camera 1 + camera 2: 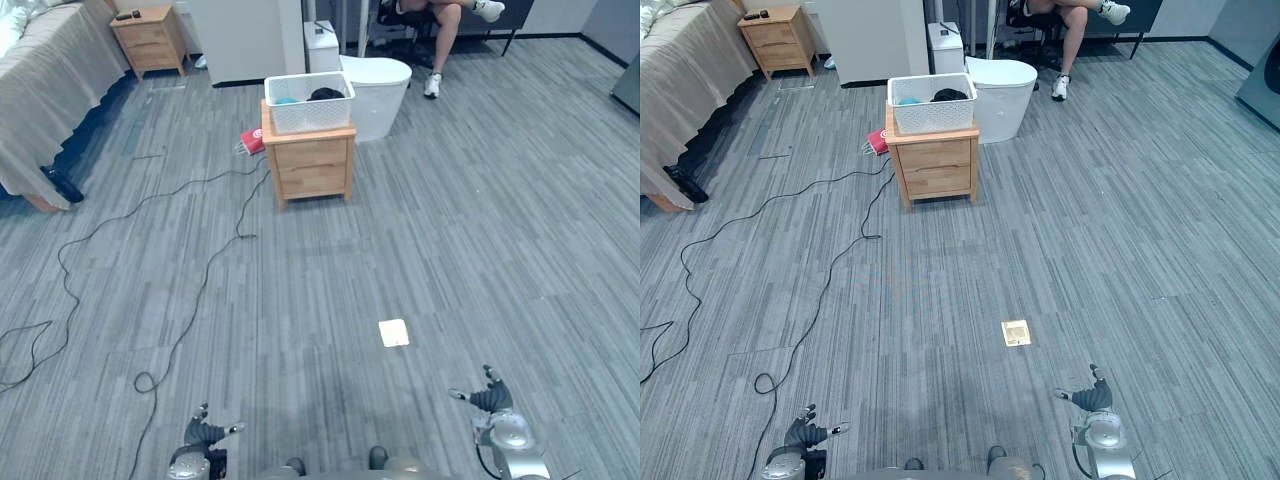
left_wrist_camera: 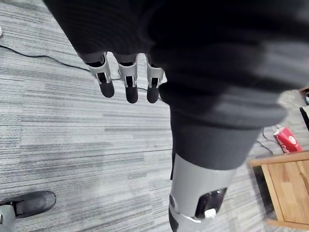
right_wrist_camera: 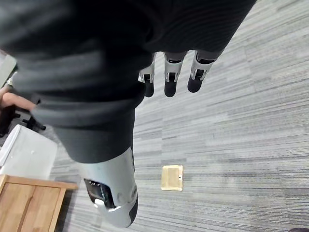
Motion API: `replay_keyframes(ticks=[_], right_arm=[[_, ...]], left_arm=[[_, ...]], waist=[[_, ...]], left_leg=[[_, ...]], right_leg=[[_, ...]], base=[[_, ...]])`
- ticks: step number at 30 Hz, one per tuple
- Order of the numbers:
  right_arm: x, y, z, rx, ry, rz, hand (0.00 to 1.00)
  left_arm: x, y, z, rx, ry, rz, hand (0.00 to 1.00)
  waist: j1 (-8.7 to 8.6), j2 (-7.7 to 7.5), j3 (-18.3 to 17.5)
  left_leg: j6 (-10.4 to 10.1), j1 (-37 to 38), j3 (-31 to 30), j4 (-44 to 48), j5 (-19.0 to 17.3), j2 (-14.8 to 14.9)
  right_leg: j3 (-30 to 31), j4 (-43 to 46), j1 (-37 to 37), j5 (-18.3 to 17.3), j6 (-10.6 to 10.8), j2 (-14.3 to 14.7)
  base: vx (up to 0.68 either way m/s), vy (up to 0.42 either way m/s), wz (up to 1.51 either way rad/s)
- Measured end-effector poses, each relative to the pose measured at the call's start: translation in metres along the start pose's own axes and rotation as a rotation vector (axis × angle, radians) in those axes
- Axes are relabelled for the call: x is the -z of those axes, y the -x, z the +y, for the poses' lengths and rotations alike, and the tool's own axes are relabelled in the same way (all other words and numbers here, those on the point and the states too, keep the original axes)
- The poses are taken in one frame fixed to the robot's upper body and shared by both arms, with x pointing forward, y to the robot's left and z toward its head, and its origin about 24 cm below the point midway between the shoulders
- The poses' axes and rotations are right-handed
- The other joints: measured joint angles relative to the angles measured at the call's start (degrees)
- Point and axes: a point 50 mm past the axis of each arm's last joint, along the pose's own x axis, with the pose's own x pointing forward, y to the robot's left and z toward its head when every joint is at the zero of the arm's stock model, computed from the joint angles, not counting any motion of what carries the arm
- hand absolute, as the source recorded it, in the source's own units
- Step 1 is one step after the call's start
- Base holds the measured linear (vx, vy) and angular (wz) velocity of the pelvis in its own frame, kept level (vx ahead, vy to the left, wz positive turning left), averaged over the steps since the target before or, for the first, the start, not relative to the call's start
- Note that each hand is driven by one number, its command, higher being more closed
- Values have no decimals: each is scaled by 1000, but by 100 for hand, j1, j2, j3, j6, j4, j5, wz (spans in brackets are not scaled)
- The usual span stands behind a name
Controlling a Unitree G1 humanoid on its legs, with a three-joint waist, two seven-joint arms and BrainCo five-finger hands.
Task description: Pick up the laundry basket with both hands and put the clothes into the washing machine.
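Fingers [image 2: 126, 89] straight, left hand [image 1: 205, 435], right hand [image 1: 490, 400], laundry basket [image 1: 310, 112] far ahead

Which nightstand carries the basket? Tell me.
The nearer nightstand, standing mid-floor, white basket on top; the other nightstand stands beside the bed.

White lattice-pattern basket [image 1: 309, 103], blue cloth [image 1: 286, 101], black cloth [image 1: 326, 94], pale wood nightstand [image 1: 313, 165], grey striped plank floor [image 1: 450, 250], red packet [image 1: 252, 140], tan floor plate [image 1: 394, 333], beige bedcover [image 1: 50, 80], white rounded appliance [image 1: 378, 90]
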Motion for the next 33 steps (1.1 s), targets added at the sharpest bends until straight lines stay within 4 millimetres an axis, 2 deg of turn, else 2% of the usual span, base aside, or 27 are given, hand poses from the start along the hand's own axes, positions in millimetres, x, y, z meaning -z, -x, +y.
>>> replay_keyframes(ticks=[4, 10, 17, 19, 20, 25, 27, 29, 30, 32, 33], right_arm=[[-4, 2, 0, -3, 2, -29, 0], [-3, 3, 0, -1, 1, -28, 0], [-2, 3, 1, 0, 0, -16, 0], [-2, 2, 3, 0, -14, -9, 0], [-2, 3, 3, 0, -16, -8, 0], [-5, 0, 6, 2, -70, -1, 0], [-6, -2, 6, 12, -100, 7, 0], [1, -1, 9, 18, -122, 44, 0], [2, 0, 11, 15, -133, 51, 0], [5, 2, 19, 0, -163, 74, 0], [7, 2, 21, -4, -172, 82, 0]], left_arm=[[7, 4, 0, 5, -11, 11, 0], [4, 4, -2, 15, -20, -8, 0], [-13, 4, -3, 14, -6, -76, 0], [-22, 3, -3, 13, 7, -109, 0], [-24, 3, -3, 13, 13, -115, 0], [-32, 3, -2, 8, 44, -147, 0], [-36, 3, 0, 0, 65, -161, 0], [-41, 2, 4, -16, 87, -177, 0], [-42, 2, 5, -23, 91, -182, 0], [-48, 1, 10, -32, 65, -200, 0], [-47, 1, 12, -39, 56, -198, 0]], waist=[[5, 26, -32], [7, 37, -45], [10, 22, -38], [16, -34, -2], [26, -42, 7], [175, -28, 129], [233, -29, 133], [281, -110, 202], [288, -147, 242], [225, -220, 495], [226, -161, 547]], left_leg=[[4, -67, 14, -28, 4, 18], [54, -75, 68, -162, 96, 29], [53, -160, 67, -171, 95, 15], [72, -431, 58, 85, 71, 4], [82, -510, 61, 180, 41, 8], [214, -937, 191, 1070, -570, 116], [271, -1151, 247, 1337, -806, 106], [417, -1420, 222, 1824, -1210, 11], [442, -1428, 214, 1865, -1276, -33], [642, -1156, 122, 1914, -1434, -85], [636, -1098, 84, 1912, -1485, -57]], right_leg=[[1, -110, -49, 83, -19, 31], [20, -245, -37, 179, -23, 60], [-39, -317, -64, 174, -15, 43], [-141, -282, -184, 158, 7, -4], [-148, -253, -226, 153, 11, -9], [-66, -6, -401, 14, 109, -7], [-23, 345, -672, -239, 229, -65], [-93, 1388, -1190, -761, 445, -312], [-159, 1765, -1340, -804, 494, -398], [-393, 3880, -2350, -666, 583, -646], [-456, 3896, -2442, -790, 484, -636]], base=[[-29, -11, -2], [42, -5, -4], [37, 5, 3], [-15, 1, 19], [-26, -1, 13], [-29, 29, -8], [-30, 97, -13], [16, 137, 1], [49, 115, 10], [179, 160, 13], [319, 138, 16]])
